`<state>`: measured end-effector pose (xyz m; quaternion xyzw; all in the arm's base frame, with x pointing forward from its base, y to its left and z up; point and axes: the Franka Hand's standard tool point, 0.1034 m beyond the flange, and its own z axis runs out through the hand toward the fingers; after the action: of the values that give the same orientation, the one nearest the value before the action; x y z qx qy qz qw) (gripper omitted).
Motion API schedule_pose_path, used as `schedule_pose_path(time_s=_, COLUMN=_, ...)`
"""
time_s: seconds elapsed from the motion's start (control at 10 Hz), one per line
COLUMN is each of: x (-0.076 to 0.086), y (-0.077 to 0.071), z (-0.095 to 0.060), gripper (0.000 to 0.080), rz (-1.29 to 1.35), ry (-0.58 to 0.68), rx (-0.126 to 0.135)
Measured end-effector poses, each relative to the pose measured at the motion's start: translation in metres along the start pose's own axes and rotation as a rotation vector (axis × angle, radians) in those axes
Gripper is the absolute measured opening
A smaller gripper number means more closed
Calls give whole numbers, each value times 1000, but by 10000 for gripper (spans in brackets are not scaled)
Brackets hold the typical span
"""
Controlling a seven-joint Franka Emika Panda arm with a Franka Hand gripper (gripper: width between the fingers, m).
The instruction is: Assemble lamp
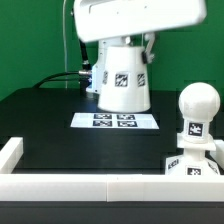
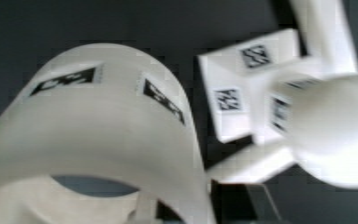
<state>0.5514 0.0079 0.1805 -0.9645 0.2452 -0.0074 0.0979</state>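
My gripper [image 1: 125, 42] is shut on the top of the white tapered shade [image 1: 123, 78]. It holds the shade upright above the table, over the marker board [image 1: 115, 121]. The ball-shaped bulb [image 1: 197, 104] stands on the square base [image 1: 190, 166] at the exterior view's lower right, apart from the shade. In the wrist view the shade [image 2: 105, 130] fills the near side. Beyond it lie the base [image 2: 247, 85] and the blurred bulb [image 2: 336, 125]. My fingers do not show clearly there.
A low white wall [image 1: 80, 188] runs along the front of the black table. Another white wall [image 1: 10, 152] stands at the exterior view's left. Cables [image 1: 70, 75] lie at the back left, near the robot's stand.
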Motion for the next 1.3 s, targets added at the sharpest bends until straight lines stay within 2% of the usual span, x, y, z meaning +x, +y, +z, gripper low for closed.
schedule_pose_path(time_s=0.2, x=1, y=-28, z=-16, gripper=44, rz=54, ry=-10, rx=19)
schedule_pose_path(time_s=0.5, x=1, y=-80, z=-37, gripper=44, rz=124, ry=-3, rx=46)
schedule_pose_path(time_s=0.6, x=3, y=-92, z=-35, gripper=44, rz=145, ry=0, rx=47)
schedule_pose_path(time_s=0.8, x=19, y=-114, z=-27, gripper=44, rz=173, ry=-4, rx=36)
schedule_pose_path(time_s=0.9, x=24, y=-117, z=-22, gripper=44, rz=171, ry=1, rx=32)
schedule_pose_path(time_s=1.3, x=27, y=-104, z=15, gripper=44, rz=175, ry=5, rx=-2)
